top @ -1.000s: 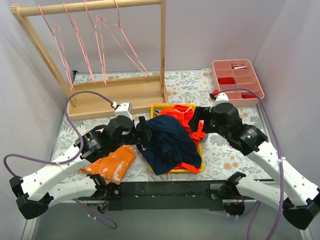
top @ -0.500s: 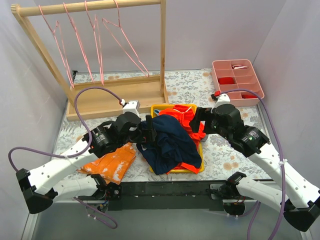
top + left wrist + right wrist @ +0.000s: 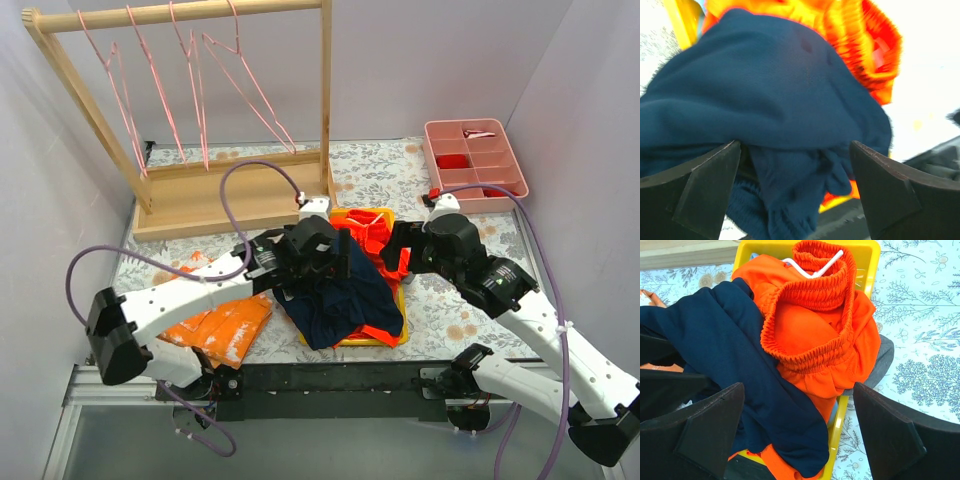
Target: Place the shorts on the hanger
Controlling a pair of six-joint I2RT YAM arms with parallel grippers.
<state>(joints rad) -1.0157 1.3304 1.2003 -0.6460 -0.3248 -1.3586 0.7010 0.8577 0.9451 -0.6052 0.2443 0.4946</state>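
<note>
The navy shorts (image 3: 345, 295) lie heaped over bright orange-red clothes (image 3: 372, 233) in a yellow basket (image 3: 402, 305). My left gripper (image 3: 322, 268) hangs over the left part of the heap, open, with its fingers (image 3: 695, 192) either side of a navy fold (image 3: 790, 125). My right gripper (image 3: 395, 248) is open at the basket's right side, just above the orange-red clothes (image 3: 815, 325) and the shorts (image 3: 735, 355). Several pink wire hangers (image 3: 195, 85) hang on the wooden rack (image 3: 230, 190) at the back left.
An orange cloth with white blotches (image 3: 222, 325) lies on the table left of the basket. A pink compartment tray (image 3: 475, 160) stands at the back right. Grey walls close in both sides.
My left arm has swung right and forward, bringing its gripper from above the left edge of the navy shorts further over them. The right arm has hardly moved.
</note>
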